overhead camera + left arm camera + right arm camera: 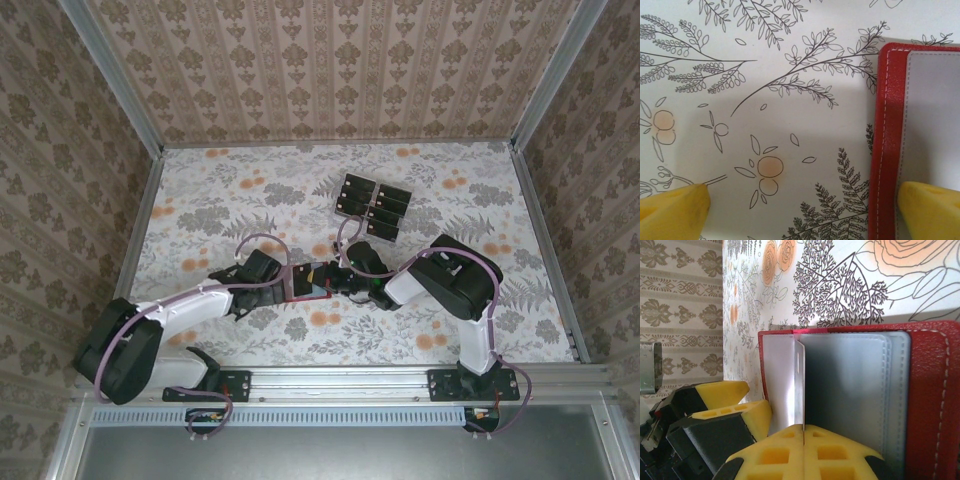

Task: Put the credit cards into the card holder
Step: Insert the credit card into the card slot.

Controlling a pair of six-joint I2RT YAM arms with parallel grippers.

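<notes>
Right fingers [840,452] pinch a card over the card holder [932,390]; left fingers [675,212], spread, straddle the holder's edge.

A floral tablecloth [250,200], grey ferns and orange blossoms on white, covers the table. In the wrist views its print shows as fine line-drawn branches [790,85] and orange roses [777,260]. Damask-patterned wallpaper [340,60] lines the back and side walls, with aluminium posts [112,75] in the corners. A dark slotted rack [341,214] sits toward the far middle of the cloth. A metal rail [330,381] runs along the near edge, with a grey panel [330,450] below it.
</notes>
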